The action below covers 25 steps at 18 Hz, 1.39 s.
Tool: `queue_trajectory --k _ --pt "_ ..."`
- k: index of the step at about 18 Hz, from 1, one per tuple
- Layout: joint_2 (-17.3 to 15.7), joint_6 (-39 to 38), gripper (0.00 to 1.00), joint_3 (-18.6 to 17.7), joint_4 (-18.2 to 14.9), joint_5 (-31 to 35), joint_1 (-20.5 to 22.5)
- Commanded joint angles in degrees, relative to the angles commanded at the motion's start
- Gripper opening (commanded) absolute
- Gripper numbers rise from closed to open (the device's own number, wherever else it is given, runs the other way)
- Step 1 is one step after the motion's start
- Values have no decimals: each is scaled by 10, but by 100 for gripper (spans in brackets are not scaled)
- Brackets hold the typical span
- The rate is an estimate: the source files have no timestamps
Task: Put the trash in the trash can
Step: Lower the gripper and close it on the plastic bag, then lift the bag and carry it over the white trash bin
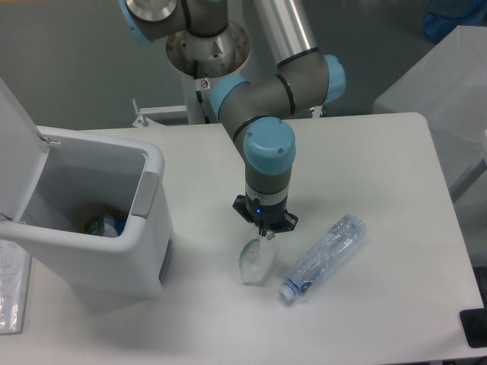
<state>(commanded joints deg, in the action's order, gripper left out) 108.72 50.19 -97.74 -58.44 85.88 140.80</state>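
camera view: the hand [265, 231] looks pinched together on the top edge of the pouch [255, 258], which stands on the tabletop [365, 152] beside the bottle [323, 257]. lift straight up before swinging to the open trash can [99, 220], clearing its rim.

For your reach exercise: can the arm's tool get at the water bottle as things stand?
Probably not yet: the tool is shut on the pouch. The water bottle lies uncovered just beside it on the table.

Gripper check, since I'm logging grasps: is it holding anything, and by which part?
The gripper is shut on the pouch, pinching its top edge; the pouch's base sits on the table.
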Motion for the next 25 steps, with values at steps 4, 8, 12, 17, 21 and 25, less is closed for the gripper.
queue_trajectory --k 4,8,12,17,21,25 --pt "-28 -3 0 58 -61 -58 5" --pt "-53 -32 0 119 -92 -139 11" --pt "-69 -86 0 169 -90 -208 11" --pt "-101 -133 0 199 -85 -280 8" --pt "-151 -151 0 184 -88 -316 0" --pt "-193 -175 0 150 -87 -328 -32"
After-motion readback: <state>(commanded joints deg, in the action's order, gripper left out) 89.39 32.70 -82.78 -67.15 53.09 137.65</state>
